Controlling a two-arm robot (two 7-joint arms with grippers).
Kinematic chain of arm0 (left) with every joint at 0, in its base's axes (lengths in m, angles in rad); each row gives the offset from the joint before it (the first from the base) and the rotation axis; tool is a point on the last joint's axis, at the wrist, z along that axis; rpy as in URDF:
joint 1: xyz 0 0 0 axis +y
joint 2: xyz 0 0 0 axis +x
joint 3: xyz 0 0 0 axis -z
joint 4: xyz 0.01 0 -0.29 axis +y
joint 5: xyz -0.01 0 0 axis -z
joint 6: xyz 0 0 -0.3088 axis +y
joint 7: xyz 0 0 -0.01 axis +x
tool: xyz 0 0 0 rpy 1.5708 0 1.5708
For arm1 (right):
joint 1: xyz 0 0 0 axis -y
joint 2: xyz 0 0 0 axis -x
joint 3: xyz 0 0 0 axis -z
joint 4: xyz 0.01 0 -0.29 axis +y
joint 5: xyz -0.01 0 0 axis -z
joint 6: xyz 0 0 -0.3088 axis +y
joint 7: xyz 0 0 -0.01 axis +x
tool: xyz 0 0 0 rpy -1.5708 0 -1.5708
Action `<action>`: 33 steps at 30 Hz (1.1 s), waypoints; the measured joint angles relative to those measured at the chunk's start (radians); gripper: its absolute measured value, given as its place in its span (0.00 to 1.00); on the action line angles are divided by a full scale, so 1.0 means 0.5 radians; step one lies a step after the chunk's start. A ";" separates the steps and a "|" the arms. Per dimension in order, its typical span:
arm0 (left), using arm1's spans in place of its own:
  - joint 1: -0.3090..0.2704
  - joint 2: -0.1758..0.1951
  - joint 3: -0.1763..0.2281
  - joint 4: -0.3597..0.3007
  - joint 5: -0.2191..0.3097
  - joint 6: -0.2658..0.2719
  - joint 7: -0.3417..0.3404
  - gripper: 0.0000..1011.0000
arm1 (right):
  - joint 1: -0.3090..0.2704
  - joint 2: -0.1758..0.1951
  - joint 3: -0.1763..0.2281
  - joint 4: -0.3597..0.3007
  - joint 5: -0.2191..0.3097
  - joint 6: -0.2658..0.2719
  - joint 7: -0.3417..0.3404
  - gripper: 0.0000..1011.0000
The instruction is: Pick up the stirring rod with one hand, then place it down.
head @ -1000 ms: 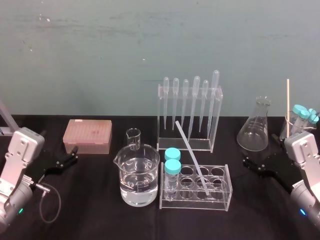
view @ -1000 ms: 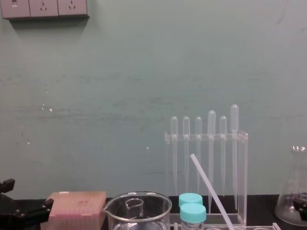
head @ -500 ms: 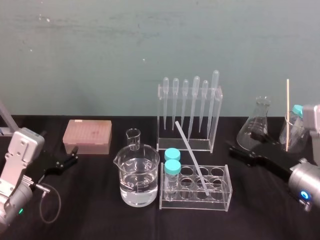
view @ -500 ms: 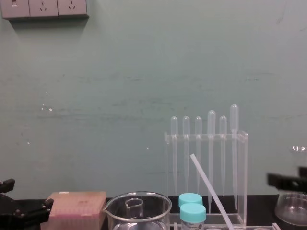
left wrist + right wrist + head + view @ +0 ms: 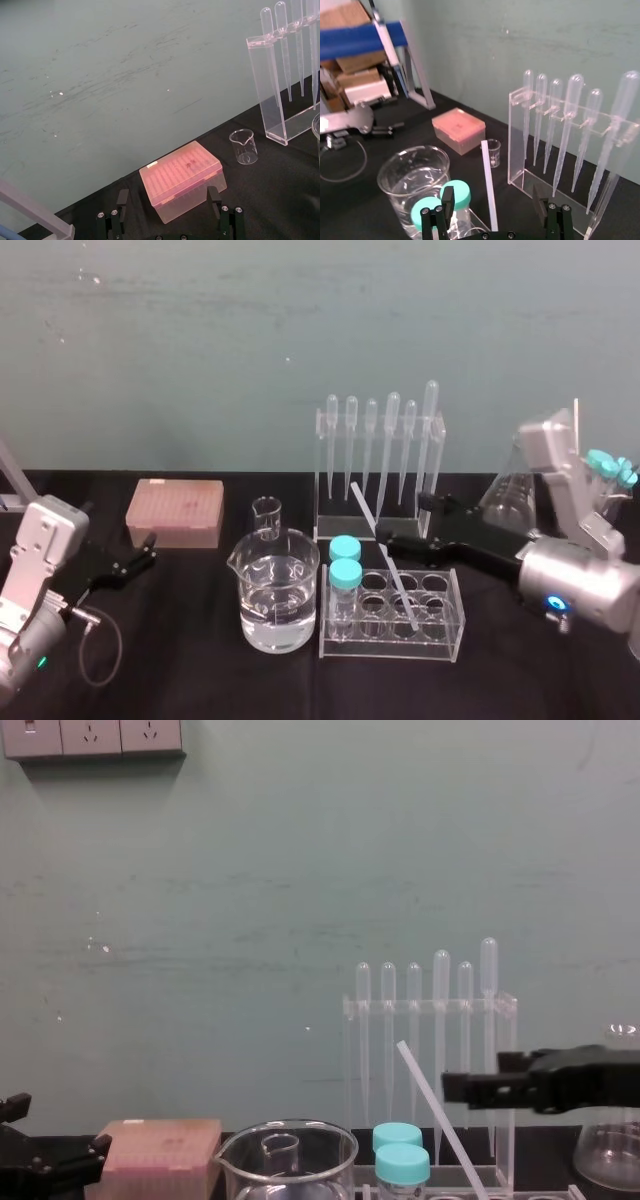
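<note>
Stirring rod [image 5: 398,585] leans in test-tube rack [image 5: 452,612], lower end in hole. Right gripper [image 5: 399,519] has swung in from far right, jaws spread either side of rod, not yet closed; grasp looks next. Left gripper [image 5: 148,550] parked, jaws apart, near pink box [image 5: 175,512].

The chest view's lower edge cuts off the stirring rod [image 5: 446,1128] and the beaker [image 5: 245,1160].

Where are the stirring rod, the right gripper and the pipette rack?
stirring rod [image 5: 488,185]: right wrist view, mid-length of the shaft.
right gripper [image 5: 399,519]: head view, midway between its two open fingertips.
pipette rack [image 5: 340,531]: head view, front edge of its base.
</note>
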 joint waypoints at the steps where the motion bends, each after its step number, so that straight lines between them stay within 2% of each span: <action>1: 0.000 0.000 0.000 0.000 0.000 0.000 0.000 0.99 | 0.021 -0.012 -0.014 0.023 -0.019 0.008 0.001 0.99; 8: 0.000 0.000 0.000 0.000 0.000 0.000 0.000 0.99 | 0.196 -0.148 -0.106 0.247 -0.103 0.037 0.057 0.99; 16: 0.000 0.000 0.000 0.000 0.000 0.000 0.000 0.99 | 0.302 -0.264 -0.160 0.426 -0.140 0.030 0.113 0.99; 22: 0.000 0.000 0.000 0.000 0.000 0.000 0.000 0.99 | 0.330 -0.298 -0.177 0.483 -0.183 0.015 0.118 0.99; 31: 0.000 0.000 0.000 0.000 0.000 0.000 0.000 0.99 | 0.329 -0.295 -0.175 0.479 -0.179 0.016 0.118 0.99; 33: 0.000 0.000 0.000 0.000 0.000 0.000 0.000 0.99 | 0.328 -0.294 -0.174 0.477 -0.176 0.017 0.117 0.95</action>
